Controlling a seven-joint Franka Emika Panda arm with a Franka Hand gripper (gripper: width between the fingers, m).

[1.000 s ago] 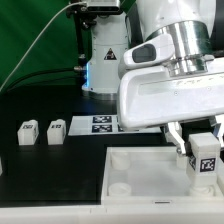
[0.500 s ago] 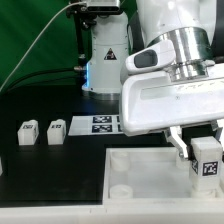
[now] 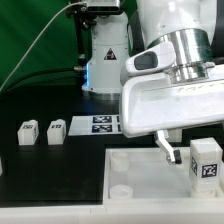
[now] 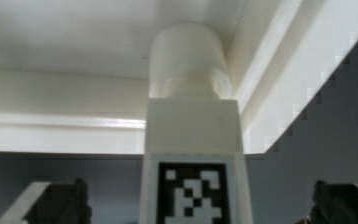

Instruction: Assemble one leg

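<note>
A leg (image 3: 205, 161), a white post with a black-and-white tag, stands upright at the near corner of the large white tray-like piece (image 3: 140, 158), at the exterior view's right. My gripper (image 3: 201, 150) straddles the leg. One dark finger (image 3: 167, 149) stands clear of it and the other is out of view. In the wrist view the leg (image 4: 197, 140) stands midway between the two fingers (image 4: 51, 203), with gaps on both sides. Its rounded end is against the tray's inner corner (image 4: 87, 100). The gripper (image 4: 197, 206) is open.
Two more legs (image 3: 28, 132) (image 3: 56, 131) stand on the black table at the exterior view's left. The marker board (image 3: 98, 123) lies behind the tray. The robot's base (image 3: 105, 60) and a cable stand at the back. A white piece shows at the left edge (image 3: 2, 168).
The fingers have opened and let go of the leg. The visible finger has moved away toward the exterior view's left. The leg has stayed upright in the tray's corner.
</note>
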